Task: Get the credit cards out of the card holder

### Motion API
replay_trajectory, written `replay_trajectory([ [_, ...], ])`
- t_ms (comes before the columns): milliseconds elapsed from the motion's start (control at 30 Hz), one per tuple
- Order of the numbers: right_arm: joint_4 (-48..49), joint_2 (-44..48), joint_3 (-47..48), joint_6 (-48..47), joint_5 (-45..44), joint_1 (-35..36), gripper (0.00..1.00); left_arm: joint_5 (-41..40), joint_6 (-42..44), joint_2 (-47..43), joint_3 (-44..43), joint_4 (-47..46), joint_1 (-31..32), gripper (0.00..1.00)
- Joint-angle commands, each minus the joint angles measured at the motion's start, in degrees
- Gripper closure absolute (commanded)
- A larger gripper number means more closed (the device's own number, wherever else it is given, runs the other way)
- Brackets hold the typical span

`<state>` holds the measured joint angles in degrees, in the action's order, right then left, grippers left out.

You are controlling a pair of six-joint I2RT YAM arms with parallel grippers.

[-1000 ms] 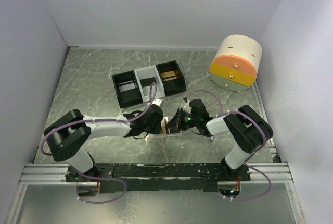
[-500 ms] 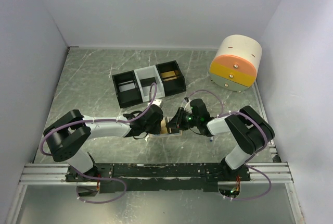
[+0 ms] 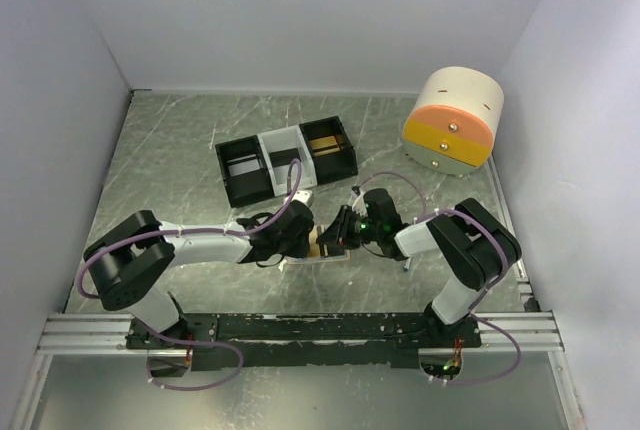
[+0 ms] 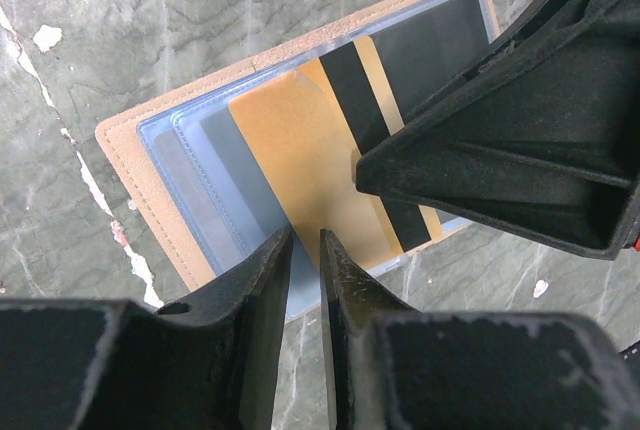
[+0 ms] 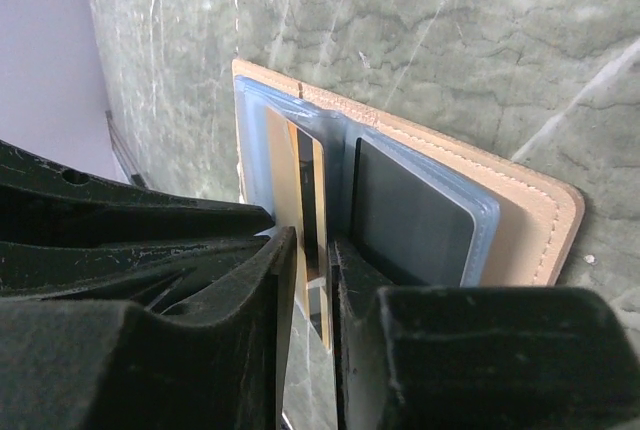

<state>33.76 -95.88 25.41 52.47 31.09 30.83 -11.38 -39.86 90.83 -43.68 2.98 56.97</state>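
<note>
Left end effector (image 4: 306, 242): the fingers are held narrowly apart and nothing is seen in the gap. The tips are set at the near edge of the gold card (image 4: 290, 140); contact cannot be resolved.

Right end effector (image 5: 316, 250): the gold card (image 5: 282, 170) is seen running edge-on into the gap between the fingers. Whether it is clamped or loose cannot be told, because the slot is in shadow.

In the left wrist view, the middle of the gold card's black stripe and of the gold strip beside it is covered by the fingers of the right end effector.

The card holder (image 4: 125, 145) is laid open and flat on the counter (image 4: 150, 10), tan rim outermost and pale blue sleeves up. One corner is hidden under the right end effector. A dark card (image 5: 410, 220) is seated in the other sleeve. A greyish shape is seen in the sleeve under the gold card and cannot be identified.

In the top view, the card holder (image 3: 325, 253) is mostly masked by both end effectors, which meet nose to nose over it at mid-counter, toward the near edge. The tray (image 3: 228, 185) is near, behind the left one. The round container (image 3: 455, 120) is well apart, at the far right. Open counter is seen at far left and behind the tray. Both sides are closed by walls, and the near edge by the rail (image 3: 300, 328).
</note>
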Motion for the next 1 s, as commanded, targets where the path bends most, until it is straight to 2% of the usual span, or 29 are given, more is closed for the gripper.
replay_trajectory([
  [0,-0.54,-0.03,0.51,-0.53,-0.86,-0.34,0.83,-0.80,1.10,1.39,-0.39,4.13,0.36,0.70],
  [267,-4.19,3.31,0.07,-2.34,-3.30,-1.58,1.00,-1.18,0.74,1.04,-0.19,4.61,0.34,0.70],
  [500,-6.12,6.61,-1.01,-3.89,-4.12,-2.30,1.00,-1.87,0.56,0.37,-0.10,4.73,0.34,0.69],
  [700,-2.12,7.10,-2.24,-3.54,-1.31,-2.28,1.00,-1.90,0.41,-0.91,0.07,4.43,0.34,0.67],
  [967,-1.21,11.91,-3.74,-5.61,-5.09,-2.31,1.00,-2.22,-0.83,-4.78,1.12,3.85,0.34,0.57],
])
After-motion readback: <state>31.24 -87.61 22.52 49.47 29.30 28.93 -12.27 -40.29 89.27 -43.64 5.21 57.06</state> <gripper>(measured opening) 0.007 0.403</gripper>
